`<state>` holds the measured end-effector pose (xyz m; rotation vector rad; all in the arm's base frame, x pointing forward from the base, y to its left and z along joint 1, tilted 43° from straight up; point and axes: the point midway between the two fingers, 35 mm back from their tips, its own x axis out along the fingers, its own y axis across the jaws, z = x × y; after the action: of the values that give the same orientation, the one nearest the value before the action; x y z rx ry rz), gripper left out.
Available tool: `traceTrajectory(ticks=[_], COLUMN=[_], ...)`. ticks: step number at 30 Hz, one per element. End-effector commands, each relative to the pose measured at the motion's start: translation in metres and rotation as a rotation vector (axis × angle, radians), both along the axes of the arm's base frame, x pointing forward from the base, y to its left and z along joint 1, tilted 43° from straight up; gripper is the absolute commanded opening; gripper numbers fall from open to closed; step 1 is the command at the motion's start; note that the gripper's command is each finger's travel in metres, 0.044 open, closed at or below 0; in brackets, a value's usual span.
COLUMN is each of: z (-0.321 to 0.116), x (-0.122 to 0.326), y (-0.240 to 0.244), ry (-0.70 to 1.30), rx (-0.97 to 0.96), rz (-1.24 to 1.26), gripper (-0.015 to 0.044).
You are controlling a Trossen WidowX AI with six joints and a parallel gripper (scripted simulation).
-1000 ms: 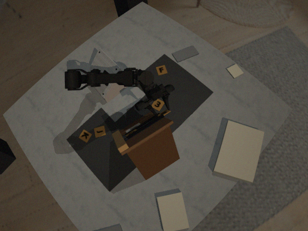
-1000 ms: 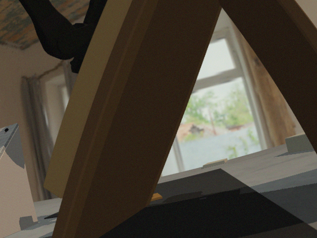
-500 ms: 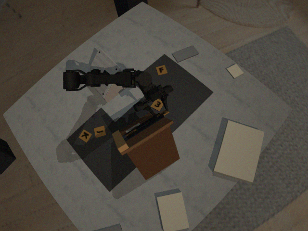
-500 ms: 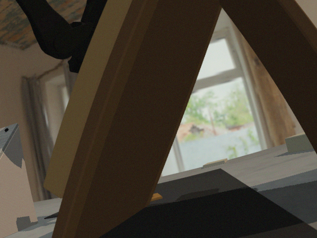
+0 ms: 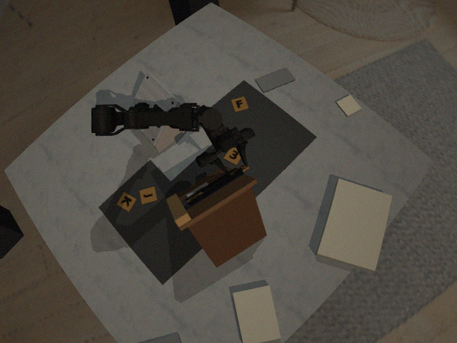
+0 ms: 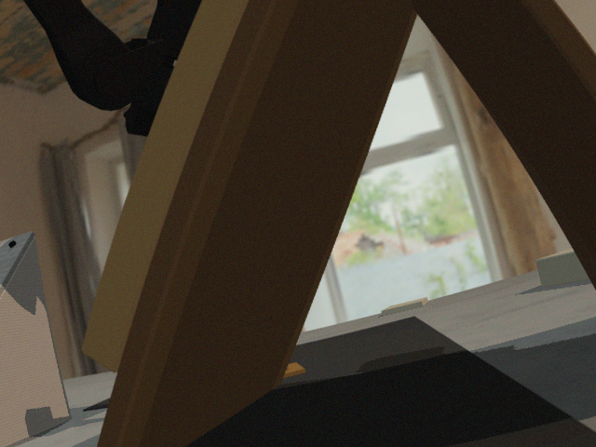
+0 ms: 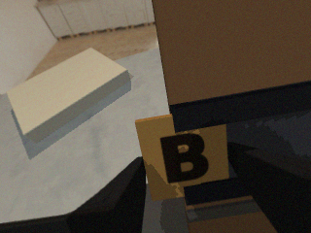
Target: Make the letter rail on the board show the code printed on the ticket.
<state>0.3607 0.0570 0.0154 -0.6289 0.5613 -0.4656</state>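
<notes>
The tilted wooden board carries a dark letter rail, with a pale block at one end. My gripper is shut on the B tile at the rail's other, open end. The tile's right part is between the rail's upper and lower lips; its left part sticks out. It looks slightly tilted to the rail. Tiles F, 3, J and K lie on the dark mat. Other rail contents and the ticket's code cannot be read.
A white wedge-shaped stand is beneath the arm. A large cream block, a smaller one, a small cream piece and a flat grey slab lie around the mat on the counter.
</notes>
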Motion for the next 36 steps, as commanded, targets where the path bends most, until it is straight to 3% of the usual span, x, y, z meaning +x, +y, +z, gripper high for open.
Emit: traceTrajectory(ticks=[1,36], z=[0.001,0.011], x=[-0.001,-0.004], y=[-0.002,-0.013], ry=[0.003,0.004], rx=[-0.002,-0.003], rz=[0.004,0.004], gripper=[0.0000,0.0000])
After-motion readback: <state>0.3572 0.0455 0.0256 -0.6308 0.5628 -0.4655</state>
